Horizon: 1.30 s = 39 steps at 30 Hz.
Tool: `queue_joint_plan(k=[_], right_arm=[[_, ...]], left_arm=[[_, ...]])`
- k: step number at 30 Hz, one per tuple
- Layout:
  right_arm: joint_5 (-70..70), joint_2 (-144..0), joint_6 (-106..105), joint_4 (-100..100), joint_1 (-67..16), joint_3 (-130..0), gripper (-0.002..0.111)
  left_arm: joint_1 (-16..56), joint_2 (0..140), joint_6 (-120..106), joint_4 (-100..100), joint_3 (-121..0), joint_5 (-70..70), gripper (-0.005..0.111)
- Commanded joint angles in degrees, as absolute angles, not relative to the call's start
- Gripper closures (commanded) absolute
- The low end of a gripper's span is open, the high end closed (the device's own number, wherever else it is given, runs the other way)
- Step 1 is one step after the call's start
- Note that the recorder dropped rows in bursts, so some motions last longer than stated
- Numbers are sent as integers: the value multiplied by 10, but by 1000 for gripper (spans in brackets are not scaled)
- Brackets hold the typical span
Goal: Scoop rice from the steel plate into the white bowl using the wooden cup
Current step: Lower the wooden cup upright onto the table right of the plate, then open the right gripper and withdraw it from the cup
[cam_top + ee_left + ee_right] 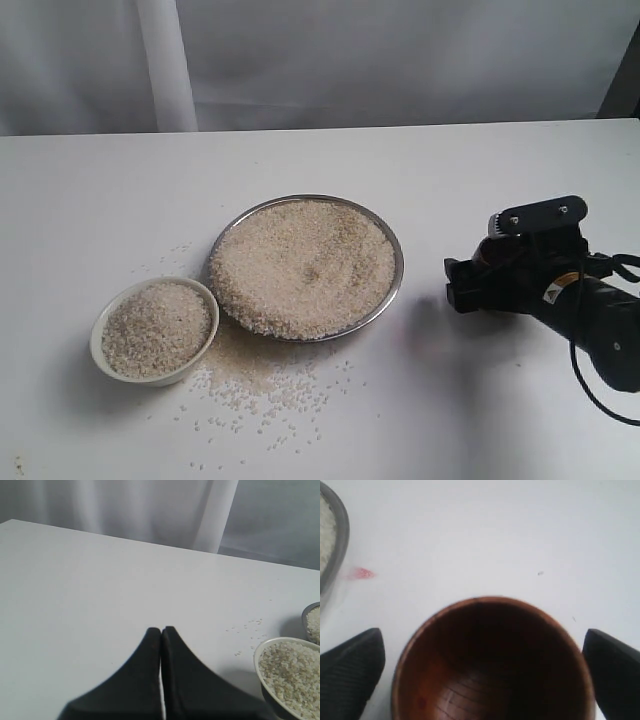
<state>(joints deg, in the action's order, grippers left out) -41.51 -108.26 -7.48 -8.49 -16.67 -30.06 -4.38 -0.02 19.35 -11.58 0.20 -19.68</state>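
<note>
1. Loose rice (262, 392): small pale grains, strewn over the flat white table (90, 200) at lower centre of the exterior frame. They lay thickest against the plate's near edge.

2. Small round off-white ceramic bowl, the white bowl (150, 378): lower left, upright, filled almost to its thick rim with rice. It sat just beside the plate; whether the two touched could not be told.

3. Wide shallow round steel plate (398, 268): centre of frame, covered rim to rim with rice.

4. Your right gripper (482, 635): right edge of the exterior frame at mid height, apart from the plate. Its black fingers (352, 675) were spread wide, one on either side of the cup, with a strip of table showing between each finger and the cup wall.

5. Small rounded wooden cup (492, 665), glossy reddish-brown: upright on the table between those fingers, dark inside showing bare wood. In the exterior frame the gripper largely hid it.

6. Your left gripper (161, 630): fingertips pressed together, nothing between them, over bare table with the bowl near.

7. Pale curtain (400, 60): across the top of the frame, beyond the table's far edge.
</note>
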Motion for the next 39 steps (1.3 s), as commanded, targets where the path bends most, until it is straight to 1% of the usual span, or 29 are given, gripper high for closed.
queue_joint_plan(k=[1,10,12,14,16,17,19,20,23,29,39], right_arm=[[-406,-1036,-73,-86,-168,-297,10],[-414,-936,-72,-87,-172,-251,10],[-417,-914,-73,-97,-182,-238,14],[-429,-892,-73,-104,-194,-224,25],[-438,-873,-73,-107,-206,-214,41],[-443,-861,-73,-107,-214,-210,54],[-443,-847,-73,-107,-224,-204,71],[-445,-837,-73,-113,-231,-200,84],[-446,-820,-73,-129,-249,-193,108],[-446,-809,-73,-134,-263,-192,108],[-448,-809,-73,-133,-263,-192,108]], left_arm=[[-40,0,195,-113,0,-193,107],[-40,0,195,-113,0,-193,107],[-40,0,195,-113,0,-193,107],[-40,0,195,-113,0,-193,107],[-40,0,195,-113,0,-193,107],[-40,0,195,-113,0,-193,107],[-40,0,195,-113,0,-193,107],[-40,0,195,-113,0,-193,107],[-40,0,195,-113,0,-193,107],[-40,0,195,-113,0,-193,107],[-40,0,195,-113,0,-193,107]])
